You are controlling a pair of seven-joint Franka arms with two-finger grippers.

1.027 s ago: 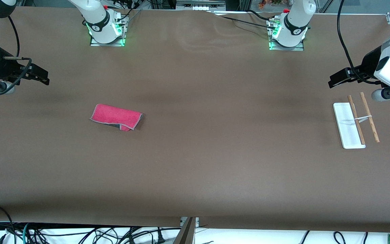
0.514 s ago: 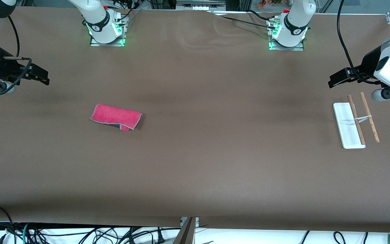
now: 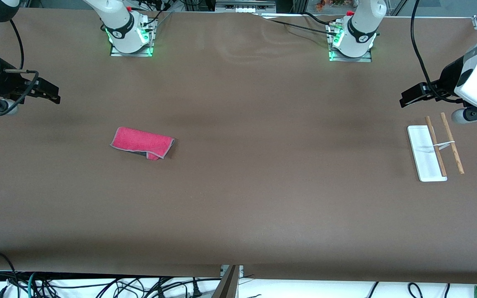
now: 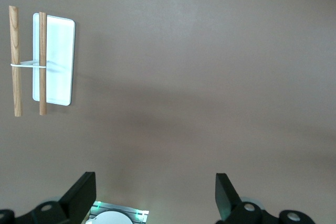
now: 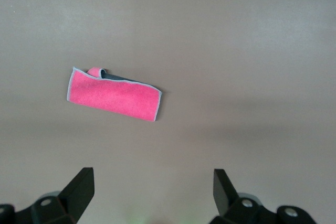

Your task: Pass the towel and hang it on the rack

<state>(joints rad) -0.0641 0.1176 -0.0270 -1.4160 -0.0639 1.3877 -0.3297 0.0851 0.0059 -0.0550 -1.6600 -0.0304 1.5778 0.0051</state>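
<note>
The pinkish-red towel (image 3: 142, 143) lies folded on the brown table toward the right arm's end; it also shows in the right wrist view (image 5: 113, 97), with a dark grey back at one edge. The rack (image 3: 435, 147) stands toward the left arm's end, with a white base and two brown rods; it also shows in the left wrist view (image 4: 41, 59). My right gripper (image 3: 50, 93) is open and empty, up in the air at the right arm's end, apart from the towel. My left gripper (image 3: 412, 96) is open and empty, up in the air beside the rack.
The two arm bases (image 3: 131, 35) (image 3: 352, 39) stand at the table's edge farthest from the front camera. Cables (image 3: 97, 287) hang below the table's near edge. The brown table (image 3: 263, 174) stretches bare between towel and rack.
My left gripper has not shifted in the front view. The towel, the rack and the right arm have not moved.
</note>
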